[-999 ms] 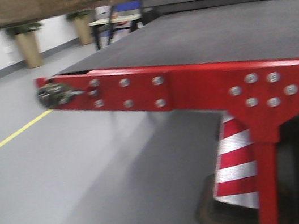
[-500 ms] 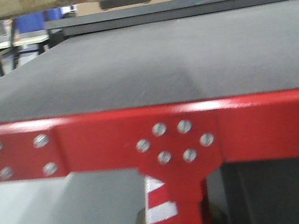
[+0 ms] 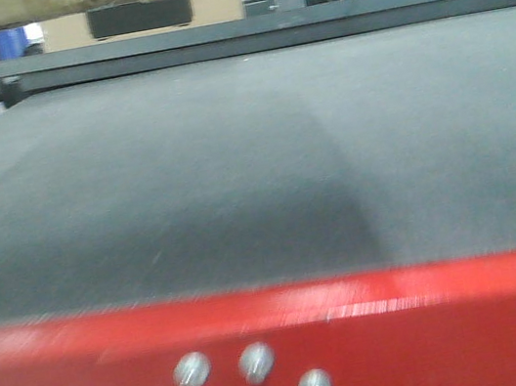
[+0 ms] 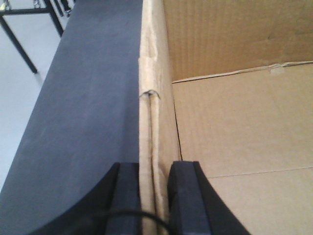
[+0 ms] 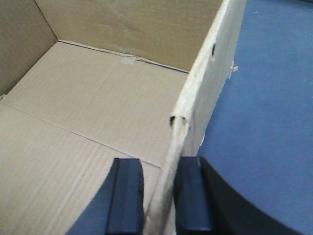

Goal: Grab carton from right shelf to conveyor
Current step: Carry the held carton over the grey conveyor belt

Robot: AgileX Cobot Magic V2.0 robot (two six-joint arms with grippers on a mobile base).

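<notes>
Your left gripper (image 4: 155, 196) pinches one wall of the carton (image 4: 234, 127) between its pads. Your right gripper (image 5: 160, 196) pinches the opposite wall, both clamped on cardboard. The carton hangs over the conveyor (image 3: 255, 174) belt, open-topped — inside, only its corrugated floor and taped seam show.

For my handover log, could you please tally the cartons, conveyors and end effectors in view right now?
cartons: 2
conveyor: 1
end effectors: 2, left end effector and right end effector, each shut on a carton wall
Total: 5
</notes>
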